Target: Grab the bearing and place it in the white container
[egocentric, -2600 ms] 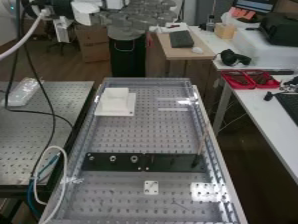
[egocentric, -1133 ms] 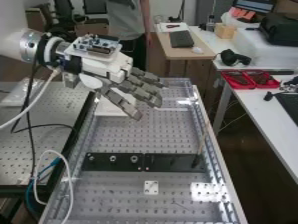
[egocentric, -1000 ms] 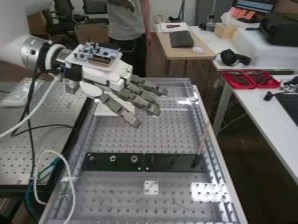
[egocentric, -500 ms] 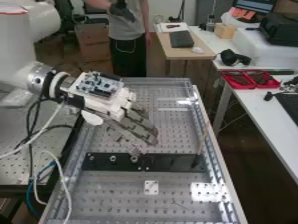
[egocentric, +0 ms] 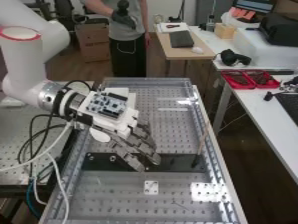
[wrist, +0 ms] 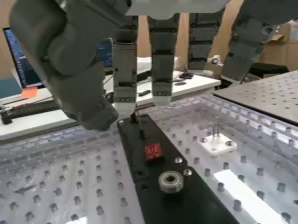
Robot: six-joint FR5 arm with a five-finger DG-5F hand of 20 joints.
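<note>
Lowered since the earlier frames, and brought towards the near end, from beyond the long black flat plate (egocentric: pixel 174 161) to over it in the high view: a dark grey robot hand (egocentric: pixel 130 158) with a white back. Open, with fingers extended and nothing gripped. On the plate in the wrist view, apart from the fingertips: a silver, ring-shaped metal bearing (wrist: pixel 171 188), hole facing up, near two small, round silver pieces (wrist: pixel 187 172) and a red block (wrist: pixel 153 151). Unmoved on the grey perforated surface (egocentric: pixel 100 200): the plate and a small square white piece (egocentric: pixel 151 191).
</note>
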